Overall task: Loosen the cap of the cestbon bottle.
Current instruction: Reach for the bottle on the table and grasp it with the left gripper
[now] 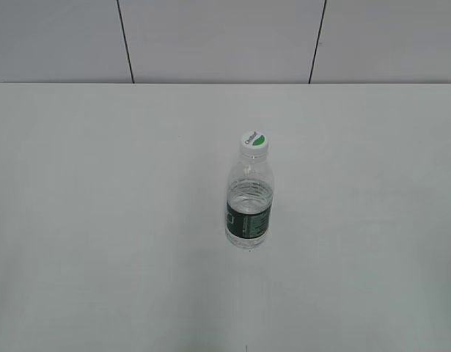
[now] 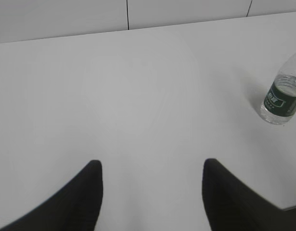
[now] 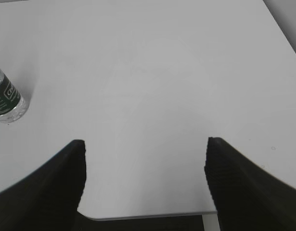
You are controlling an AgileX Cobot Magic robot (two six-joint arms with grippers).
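The cestbon bottle [image 1: 249, 209] stands upright near the middle of the white table, clear with a dark green label band. Its white cap [image 1: 254, 141] with a green top part sits on the neck. Neither gripper shows in the exterior view. In the left wrist view the bottle's lower part [image 2: 282, 94] stands at the far right edge, well away from my open, empty left gripper [image 2: 151, 166]. In the right wrist view the bottle's base [image 3: 6, 103] is at the far left edge, away from my open, empty right gripper [image 3: 145, 147].
The white table [image 1: 100, 220] reaches back to a panelled grey wall [image 1: 210, 37]. The table's near edge and rounded corner [image 3: 138, 214] show under the right gripper. The table's right edge [image 3: 282, 29] shows at the upper right of the right wrist view.
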